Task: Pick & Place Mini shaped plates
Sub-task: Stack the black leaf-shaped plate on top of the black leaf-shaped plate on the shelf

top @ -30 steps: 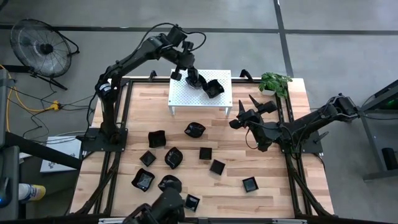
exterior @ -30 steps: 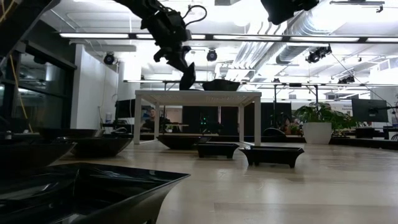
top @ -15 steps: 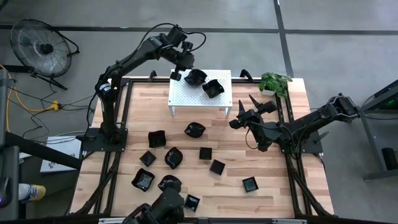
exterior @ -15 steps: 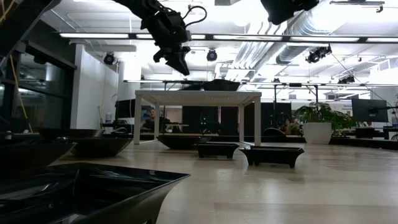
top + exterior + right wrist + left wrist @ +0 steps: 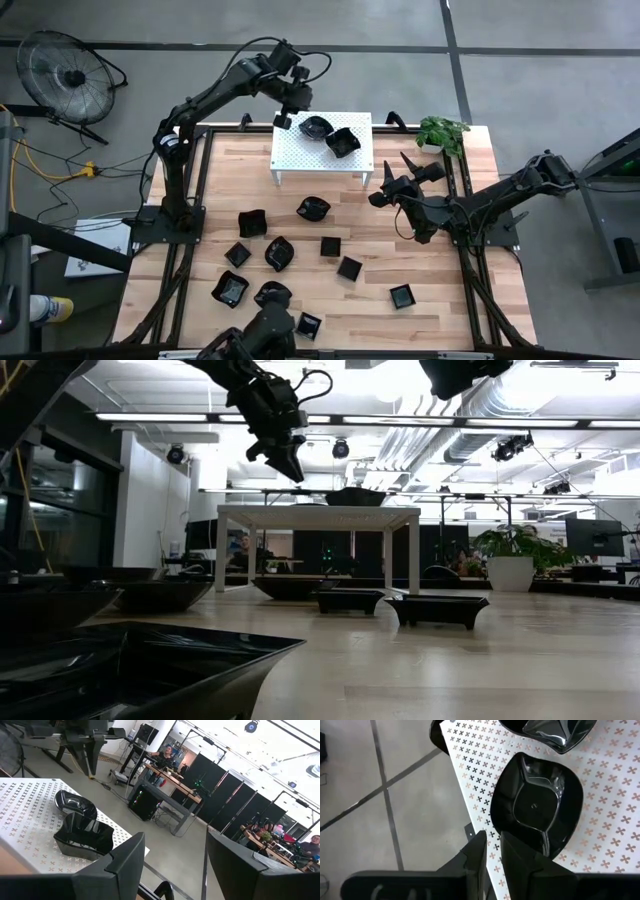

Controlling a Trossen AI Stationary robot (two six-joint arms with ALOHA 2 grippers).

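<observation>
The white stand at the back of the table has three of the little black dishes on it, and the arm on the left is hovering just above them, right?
Not quite: the white stand carries two black dishes, not three, a rounded dish and a squarer dish beside it, as the high view shows. The rest holds: the left gripper hovers just above them at the stand's corner.

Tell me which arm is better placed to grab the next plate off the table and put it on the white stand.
Probably the left. The right gripper is held level, part open, high above the table. The left gripper sits high at the stand's far corner, beside the rounded plate.
</observation>
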